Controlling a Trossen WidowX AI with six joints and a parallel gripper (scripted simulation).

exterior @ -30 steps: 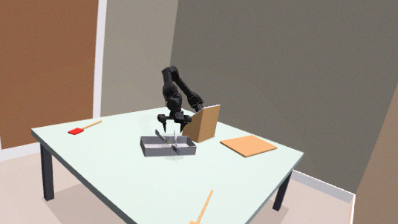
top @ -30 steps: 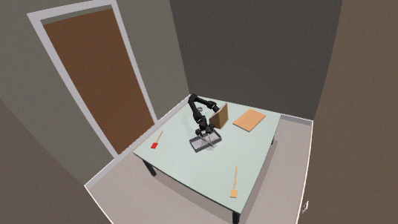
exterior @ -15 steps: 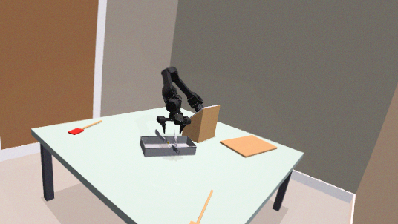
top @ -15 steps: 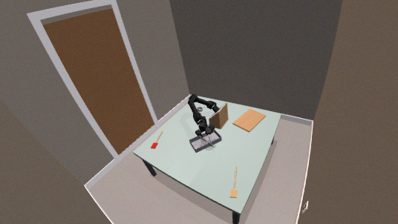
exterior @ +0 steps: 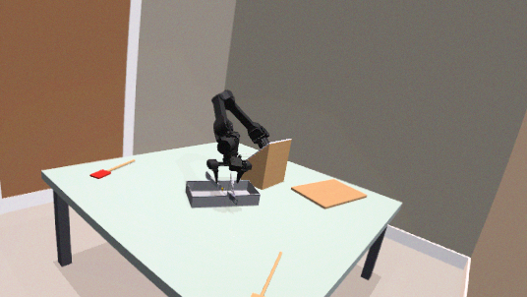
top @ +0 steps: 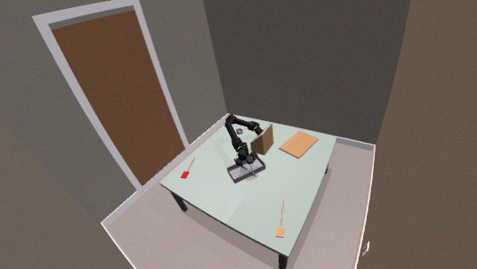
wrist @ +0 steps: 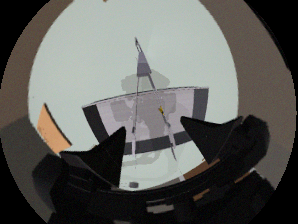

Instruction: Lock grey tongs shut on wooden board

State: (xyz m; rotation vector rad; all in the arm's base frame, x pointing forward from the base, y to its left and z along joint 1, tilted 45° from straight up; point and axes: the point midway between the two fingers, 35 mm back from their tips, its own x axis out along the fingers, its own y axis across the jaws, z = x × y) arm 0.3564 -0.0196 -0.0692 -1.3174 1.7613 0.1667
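Open tongs (wrist: pixel 143 67) across tin (wrist: pixel 200 107).

The gripper (top: pixel 246 166) (exterior: pixel 227 181) (wrist: pixel 153 124) is wide open, with room between its fingers, just above the roasting tin (top: pixel 234 180) (exterior: pixel 223 201) (wrist: pixel 201 110). The tin's walls stand up all around, so a low sideways move would bump them. The grey tongs (exterior: pixel 232 189) (wrist: pixel 143 65) lie across it and get in the way too. A tall brown block (top: pixel 265 142) (exterior: pixel 276 164) stands between the tin and the wooden board (top: pixel 299 144) (exterior: pixel 328 194). The gripper could go over it, or around its front, where the bench (top: pixel 262 196) (exterior: pixel 197 236) (wrist: pixel 75 65) has open room.
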